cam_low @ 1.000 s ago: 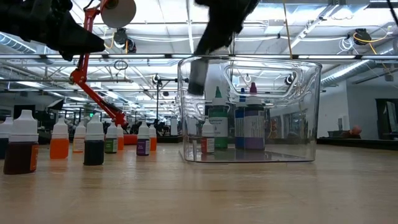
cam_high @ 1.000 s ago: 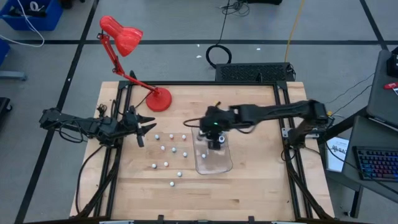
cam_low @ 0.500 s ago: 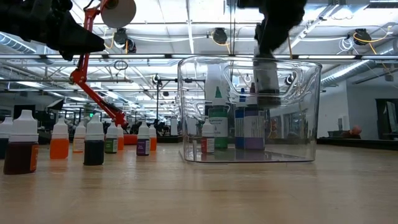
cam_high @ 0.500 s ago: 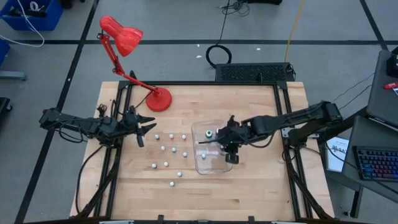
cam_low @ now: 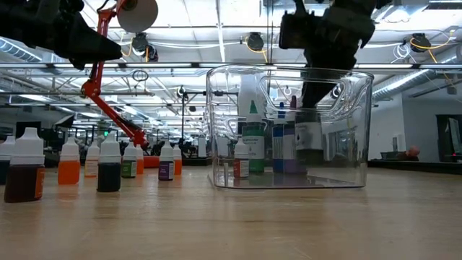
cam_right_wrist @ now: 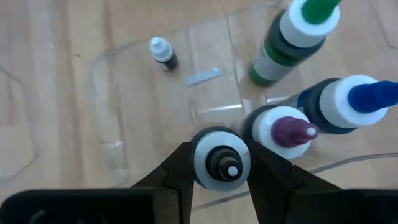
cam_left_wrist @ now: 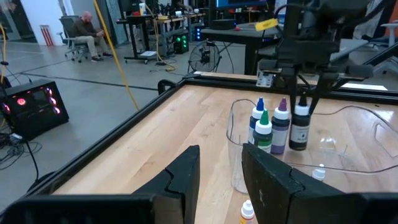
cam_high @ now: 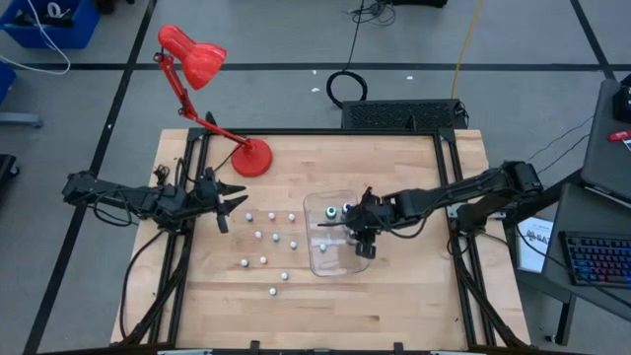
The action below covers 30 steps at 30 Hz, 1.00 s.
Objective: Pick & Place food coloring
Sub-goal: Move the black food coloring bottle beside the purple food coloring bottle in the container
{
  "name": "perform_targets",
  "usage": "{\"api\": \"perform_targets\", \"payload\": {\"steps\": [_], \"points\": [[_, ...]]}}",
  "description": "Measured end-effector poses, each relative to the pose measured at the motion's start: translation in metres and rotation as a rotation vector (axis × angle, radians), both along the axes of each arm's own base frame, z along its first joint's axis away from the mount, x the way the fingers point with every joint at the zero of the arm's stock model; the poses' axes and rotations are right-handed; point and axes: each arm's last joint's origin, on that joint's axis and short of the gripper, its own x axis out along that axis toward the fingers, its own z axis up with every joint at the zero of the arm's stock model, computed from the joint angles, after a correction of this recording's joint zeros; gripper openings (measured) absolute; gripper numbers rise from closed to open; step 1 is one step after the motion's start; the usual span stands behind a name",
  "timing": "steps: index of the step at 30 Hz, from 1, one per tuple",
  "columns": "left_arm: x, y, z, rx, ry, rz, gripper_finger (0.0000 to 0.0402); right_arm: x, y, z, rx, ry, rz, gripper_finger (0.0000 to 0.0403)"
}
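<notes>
- The right claw (cam_right_wrist: 221, 163) hangs over the clear rectangular plastic tray (cam_high: 330, 261), its two dark fingers (cam_right_wrist: 177, 171) closed narrowly on the white cap of a dark upright food-coloring bottle (cam_right_wrist: 221, 158).
- In the left wrist view that bottle (cam_left_wrist: 300, 124) stands inside the tray beside three others: a green-tipped bottle (cam_left_wrist: 263, 132), a purple-tipped bottle (cam_left_wrist: 280, 127) and a blue-tipped bottle (cam_left_wrist: 257, 118), all upright and close together.
- One tiny whitish dropper bottle (cam_right_wrist: 163, 53) stands apart on the tray floor.
- The tray sits a little right of the middle of the wooden counter (cam_high: 394, 306).
- About ten tiny whitish bottles (cam_high: 264, 236) are scattered at the tray's nine o'clock; seen level, they hold brown, orange, dark, green and purple liquid.
- The left claw (cam_high: 227, 205) hovers at the counter's nine-o'clock edge, fingers slightly parted and holding nothing.
- A red desk lamp (cam_high: 202, 69) stands at the counter's eleven o'clock.
</notes>
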Motion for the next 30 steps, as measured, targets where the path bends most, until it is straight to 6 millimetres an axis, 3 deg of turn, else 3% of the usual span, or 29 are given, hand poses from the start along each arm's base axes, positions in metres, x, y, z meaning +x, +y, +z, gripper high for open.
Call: {"api": "perform_targets", "payload": {"steps": [11,30], "points": [[0.000,0.000,0.000,-0.001,0.000,0.000,0.0124,-0.004,-0.014,-0.012,-0.087,0.018,-0.051,0.0104],[0.000,0.000,0.000,-0.004,-0.001,0.000,0.0124,-0.005,-0.018,-0.014,-0.210,0.014,-0.101,0.0104]]}}
